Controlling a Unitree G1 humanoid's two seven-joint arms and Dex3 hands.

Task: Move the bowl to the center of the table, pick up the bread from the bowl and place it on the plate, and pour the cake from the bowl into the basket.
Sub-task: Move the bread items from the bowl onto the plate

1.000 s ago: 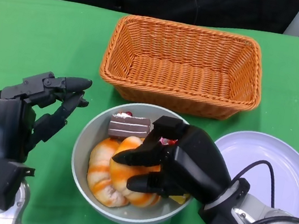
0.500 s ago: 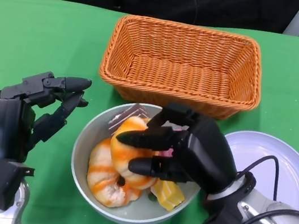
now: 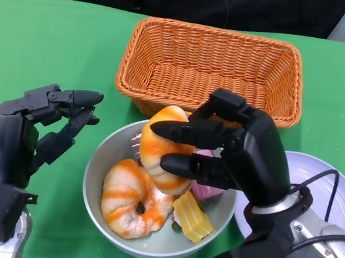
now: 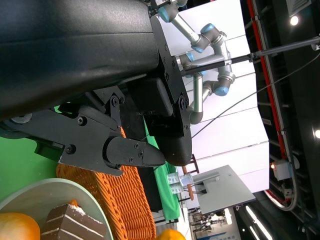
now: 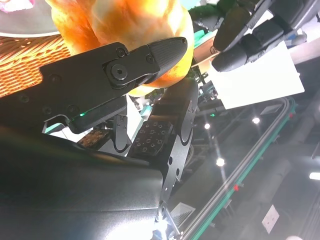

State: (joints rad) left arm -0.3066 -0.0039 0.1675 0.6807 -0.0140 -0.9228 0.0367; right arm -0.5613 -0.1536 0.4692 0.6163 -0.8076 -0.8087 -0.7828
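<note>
Right hand (image 3: 221, 154) grasps one bread (image 3: 164, 146) above bowl (image 3: 100, 170) | left hand (image 3: 44, 124) released, beside bowl | bowl: second bread (image 3: 124, 200), cake pieces (image 3: 192, 217) | basket (image 3: 212, 76), plate (image 3: 337, 196): nothing inside.

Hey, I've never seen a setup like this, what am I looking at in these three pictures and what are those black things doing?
This is a humanoid robot working at a table with a green cloth. The black things are its two robot hands.

The head view looks down from the robot's head. The other two pictures come from cameras at its wrists, so they look tilted and very close up.

On the table stand a wicker basket, a grey bowl and a white plate. In the bowl lie one bread and some pieces of cake.

The right robot hand holds a second bread lifted above the bowl; the right wrist view shows its fingers against it. The left robot hand is beside the bowl with fingers apart, holding nothing.
</note>
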